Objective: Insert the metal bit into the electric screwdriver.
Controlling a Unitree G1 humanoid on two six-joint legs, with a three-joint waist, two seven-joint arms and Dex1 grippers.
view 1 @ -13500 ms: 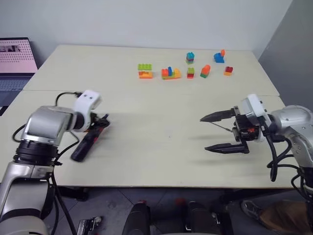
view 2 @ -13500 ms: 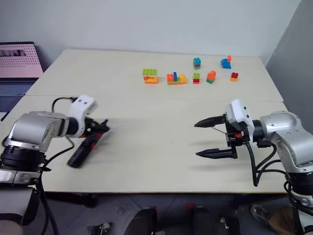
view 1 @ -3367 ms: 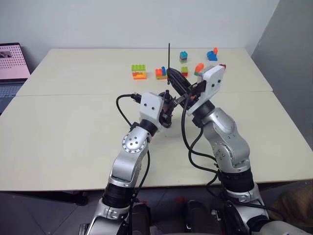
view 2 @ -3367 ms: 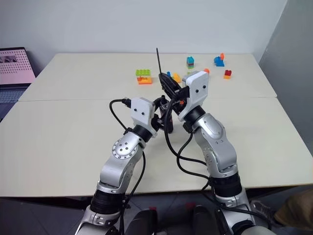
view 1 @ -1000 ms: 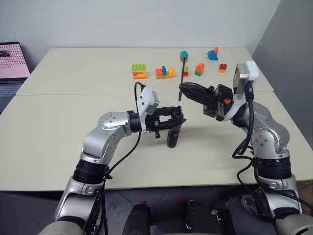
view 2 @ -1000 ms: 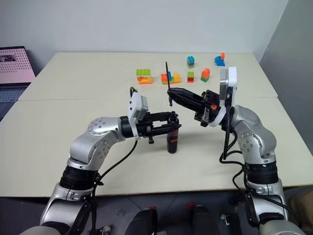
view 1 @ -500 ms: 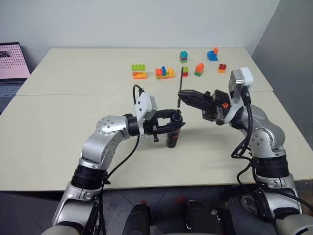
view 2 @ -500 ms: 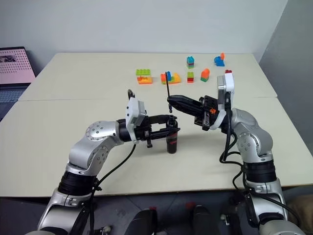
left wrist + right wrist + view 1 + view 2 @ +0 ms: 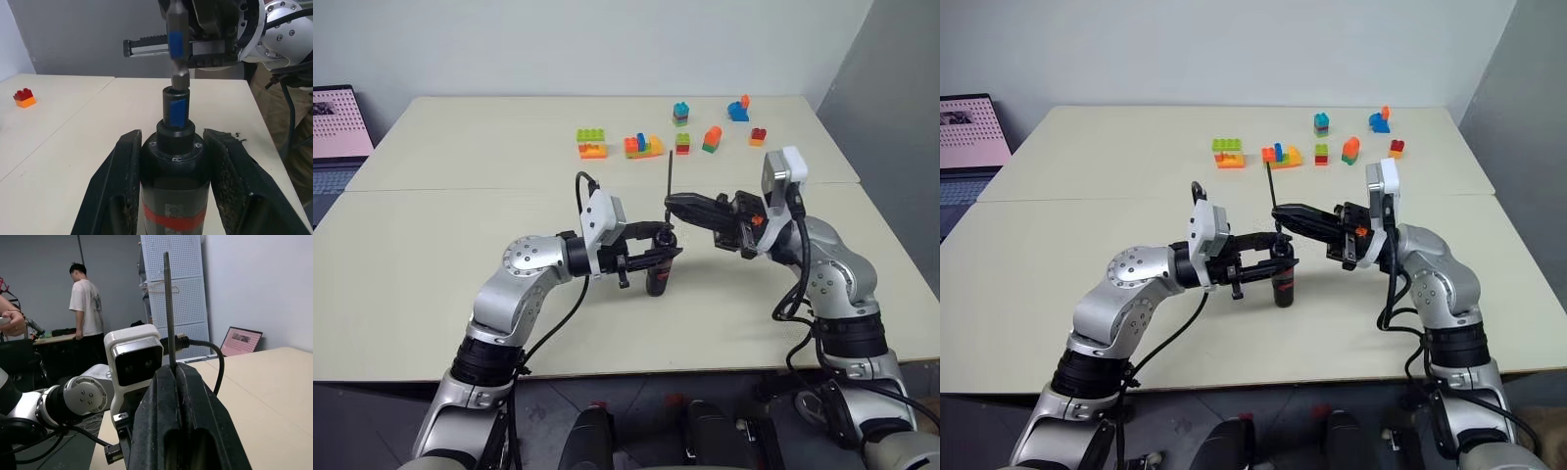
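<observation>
Left pincer [image 9: 658,246] clamped on the electric screwdriver [image 9: 657,271], holding it socket-up above the tabletop [image 9: 460,255] at centre, so the right pincer [image 9: 674,203], closed on the upright metal bit [image 9: 669,178], can lower it straight in.

Middle of the worktop [image 9: 431,255] is pretty crowded: the left end effector [image 9: 668,247] and the right end effector [image 9: 674,204] meet there over the upright screwdriver [image 9: 656,276], with the bit [image 9: 669,186] sticking up. Bricks [image 9: 641,145] line the far edge. Bare worktop lies open on both sides and along the near edge.
</observation>
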